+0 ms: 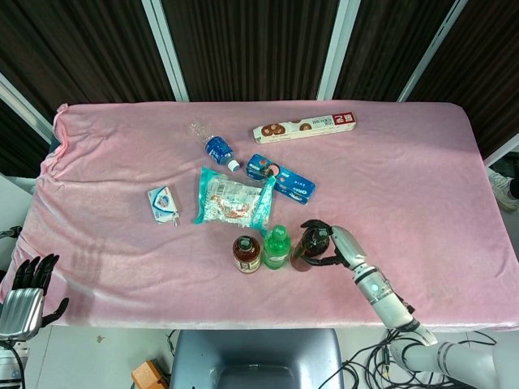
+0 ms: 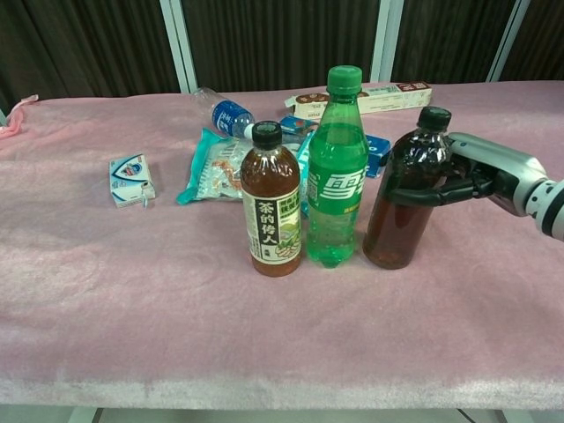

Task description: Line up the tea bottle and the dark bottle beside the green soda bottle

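Dark bottle (image 2: 407, 201) upright, cap up | right robot hand (image 2: 476, 174) gripping it

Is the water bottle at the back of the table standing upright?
No, the water bottle lies on its side on the pink cloth behind the snack packets.

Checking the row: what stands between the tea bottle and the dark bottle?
The green soda bottle stands between the tea bottle and the dark bottle, plain in the chest view.

right arm (image 2: 551, 198): cut by frame edge | blue box (image 2: 377, 152): mostly behind soda bottle (image 2: 335, 167) | snack pack (image 2: 211, 167): partly behind tea bottle (image 2: 271, 207)
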Robot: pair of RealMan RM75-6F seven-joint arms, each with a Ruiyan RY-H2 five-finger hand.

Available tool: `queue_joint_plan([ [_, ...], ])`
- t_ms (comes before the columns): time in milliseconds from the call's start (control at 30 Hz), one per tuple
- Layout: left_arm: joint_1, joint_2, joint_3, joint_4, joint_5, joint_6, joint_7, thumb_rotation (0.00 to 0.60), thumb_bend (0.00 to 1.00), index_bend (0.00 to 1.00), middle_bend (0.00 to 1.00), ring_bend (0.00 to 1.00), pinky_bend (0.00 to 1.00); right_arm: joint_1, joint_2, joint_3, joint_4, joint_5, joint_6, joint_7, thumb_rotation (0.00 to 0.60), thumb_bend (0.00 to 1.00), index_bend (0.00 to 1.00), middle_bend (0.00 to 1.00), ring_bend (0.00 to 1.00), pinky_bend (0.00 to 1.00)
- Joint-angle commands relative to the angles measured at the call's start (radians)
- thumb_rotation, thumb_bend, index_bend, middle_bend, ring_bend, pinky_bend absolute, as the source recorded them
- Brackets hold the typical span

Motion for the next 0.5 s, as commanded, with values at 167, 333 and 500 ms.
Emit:
queue_joint_plan([
  [167,0.000,0.001,0.000,-0.002,0.001,-0.001,-0.001,0.600,0.30,0.00,0.07,0.00,0.00,0.002,0.011,-0.010,-0.013,-0.012,-0.001,0.006,0.600,0.30,0.16,0.39,0.38,0.52],
  [333,0.001,0.001,0.000,-0.003,0.003,0.003,-0.001,0.600,0.30,0.00,0.07,0.00,0.00,-0.013,0.022,-0.014,-0.022,-0.031,0.044,-0.004,0.600,0.30,0.05,0.35,0.35,0.51],
  [500,0.004,0.001,-0.001,-0.004,0.005,0.010,0.002,0.600,0.30,0.00,0.07,0.00,0.00,-0.043,0.067,-0.021,-0.061,-0.062,0.123,-0.027,0.600,0.30,0.00,0.27,0.29,0.49],
])
